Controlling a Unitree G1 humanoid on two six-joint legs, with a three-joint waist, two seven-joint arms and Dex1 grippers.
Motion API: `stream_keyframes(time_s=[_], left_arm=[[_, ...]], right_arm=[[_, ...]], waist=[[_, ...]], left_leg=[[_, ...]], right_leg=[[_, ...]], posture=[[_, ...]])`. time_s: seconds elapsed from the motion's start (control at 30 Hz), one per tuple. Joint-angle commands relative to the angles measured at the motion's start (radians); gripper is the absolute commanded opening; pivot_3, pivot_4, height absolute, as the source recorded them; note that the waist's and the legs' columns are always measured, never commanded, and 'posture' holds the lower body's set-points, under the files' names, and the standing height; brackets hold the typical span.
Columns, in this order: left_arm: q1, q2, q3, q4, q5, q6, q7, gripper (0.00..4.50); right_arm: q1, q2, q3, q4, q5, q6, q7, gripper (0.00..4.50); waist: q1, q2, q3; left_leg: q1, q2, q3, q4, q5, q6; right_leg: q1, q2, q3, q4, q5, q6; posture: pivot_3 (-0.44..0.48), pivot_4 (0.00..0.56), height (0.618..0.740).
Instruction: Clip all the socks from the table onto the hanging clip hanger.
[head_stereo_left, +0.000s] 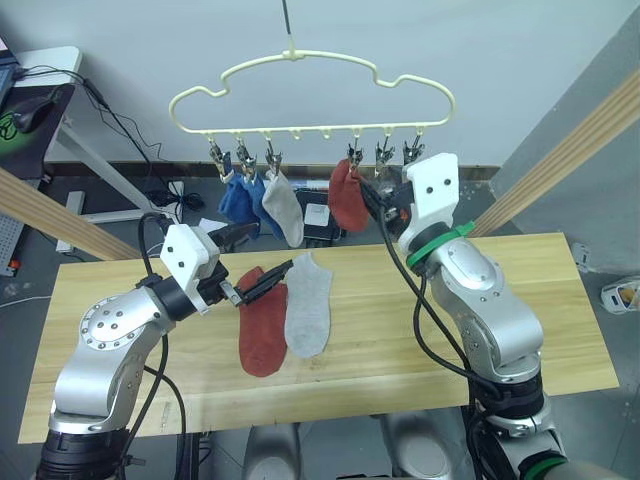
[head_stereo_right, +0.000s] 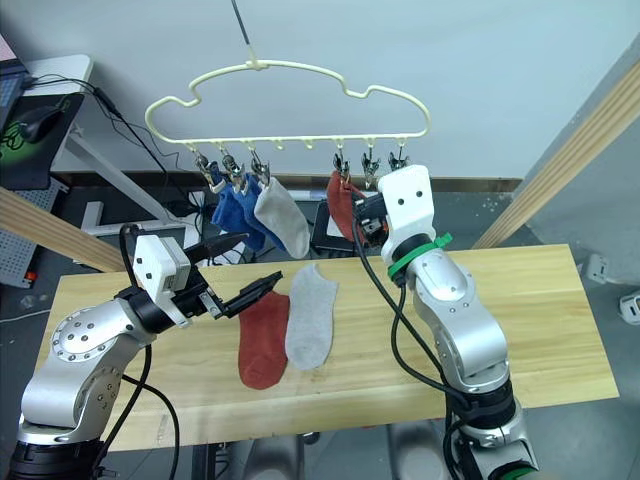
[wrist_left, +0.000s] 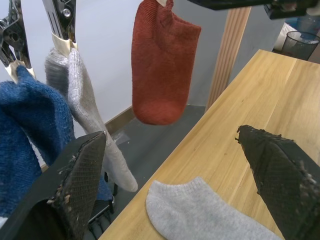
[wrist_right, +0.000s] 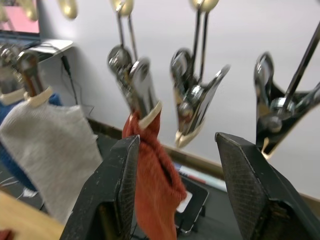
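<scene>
While four socks already hang from the hanger (head_stereo_left: 310, 95), two lie flat on the desk (head_stereo_left: 540, 300) below it: a red sock (head_stereo_left: 263, 322) and a grey sock (head_stereo_left: 309, 303), side by side and touching along their long edges.

On the hanger I count two blue socks (head_stereo_left: 240, 198) bunched together under the clips at its left end, a grey one (head_stereo_left: 284, 208) just beside them, and a red one (head_stereo_left: 348, 195) under a clip right of the middle. That makes six in all: two red, two grey, two blue. Two clips to the right of the hung red sock are bare.

The left tool (head_stereo_left: 258, 284) hovers over the cuff end of the red sock on the desk, fingers spread wide, holding nothing. The right tool (wrist_right: 175, 195) is raised to the hanger, just by the hung red sock and the bare clips, only partly open and empty.

These socks look soft, light and limp; they will likely fold and droop when lifted. I'd judge the cuff the best place to pinch, so the opening edge can be fed into a clip. The hanger hangs free and may swing if pushed.
</scene>
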Motion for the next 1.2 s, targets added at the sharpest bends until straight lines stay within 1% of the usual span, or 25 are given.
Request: stream_keyframes(time_s=[0.03, 0.37, 0.5, 0.6, 0.67, 1.2], left_arm=[[0.008, -0.004, 0.000, -0.014, 0.004, -0.024, -0.005, 4.50], [0.009, -0.006, -0.003, -0.010, 0.012, -0.029, -0.007, 4.50], [0.007, -0.008, -0.004, -0.007, 0.014, -0.029, -0.007, 4.50], [0.007, -0.009, -0.005, -0.007, 0.016, -0.030, -0.007, 4.50], [0.007, -0.010, -0.006, -0.006, 0.017, -0.030, -0.007, 4.50], [0.027, -0.007, -0.009, -0.021, 0.017, -0.024, -0.006, 4.50]], right_arm=[[-0.013, 0.010, -0.007, -0.016, -0.013, -0.035, -0.008, 2.53], [-0.033, -0.010, 0.003, -0.011, -0.047, -0.056, 0.001, 2.53], [-0.039, 0.008, -0.009, -0.006, -0.046, -0.052, -0.006, 2.53], [-0.042, 0.019, -0.014, -0.004, -0.042, -0.048, -0.005, 1.91], [-0.043, 0.024, -0.015, -0.004, -0.039, -0.044, -0.002, 1.27], [-0.086, 0.056, -0.019, 0.003, -0.043, -0.022, -0.013, 1.27]], waist=[[0.000, 0.000, 0.000], [0.000, 0.000, 0.000], [0.000, 0.000, 0.000], [0.000, 0.000, 0.000], [0.000, 0.000, 0.000], [-0.001, 0.000, 0.002]], left_leg=[[0.000, 0.000, 0.000, 0.000, 0.000, 0.000], [0.000, 0.000, 0.000, -0.001, 0.000, 0.000], [0.000, 0.000, 0.000, -0.001, 0.000, -0.001], [0.000, 0.000, 0.000, -0.001, 0.000, -0.001], [0.000, 0.000, 0.000, -0.001, 0.000, -0.001], [0.000, 0.000, 0.000, -0.005, 0.001, -0.003]], right_leg=[[0.000, 0.000, 0.000, 0.000, 0.000, 0.000], [0.000, 0.000, 0.000, 0.000, 0.000, 0.000], [0.000, 0.000, 0.000, 0.000, 0.000, 0.000], [0.000, 0.000, 0.000, 0.000, 0.000, 0.000], [0.000, 0.000, 0.000, -0.001, 0.000, 0.000], [-0.002, -0.001, 0.001, -0.001, -0.001, 0.001]], posture=[[-0.145, 0.451, 0.740], [-0.144, 0.447, 0.740], [-0.145, 0.446, 0.740], [-0.145, 0.447, 0.740], [-0.145, 0.447, 0.740], [-0.143, 0.448, 0.740]])
